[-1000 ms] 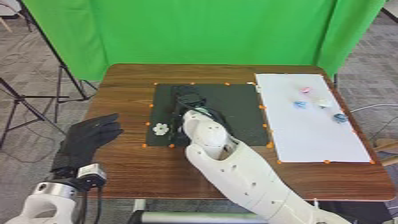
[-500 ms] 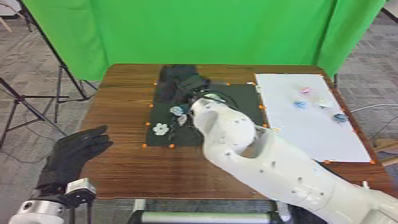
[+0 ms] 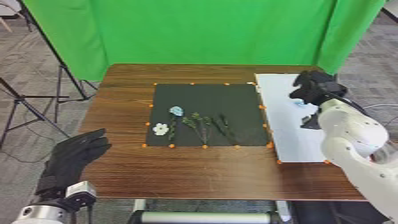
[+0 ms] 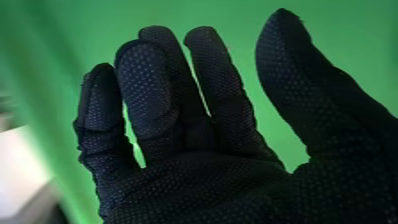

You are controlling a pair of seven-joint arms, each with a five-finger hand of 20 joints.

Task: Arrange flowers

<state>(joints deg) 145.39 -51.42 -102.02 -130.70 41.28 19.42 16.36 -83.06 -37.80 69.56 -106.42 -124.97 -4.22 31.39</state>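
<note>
My right hand [image 3: 318, 92] is over the white sheet [image 3: 298, 142], open and holding nothing; part of a blue flower [image 3: 299, 103] shows beside it. In the right wrist view the right hand [image 4: 187, 175] has its fingers extended and thumb apart. On the dark mat [image 3: 244, 100] lie a white flower [image 3: 161, 129], a pale blue flower [image 3: 176, 111] with a stem below it, and green stems [image 3: 197, 122] side by side. The hand hides much of the sheet's far part. My left hand [image 3: 75, 157] stays open off the mat's left side, above the table's left edge.
Small orange markers [image 3: 205, 146] line the mat's edges. The brown table [image 3: 178, 172] extends around mat and sheet. A green curtain [image 3: 213, 30] hangs behind the table, and black stand legs [image 3: 31, 100] are on the floor at the left.
My right hand has moved from above the mat across to the white sheet, uncovering the pale blue flower and green stems on the mat. The left hand has barely moved.
</note>
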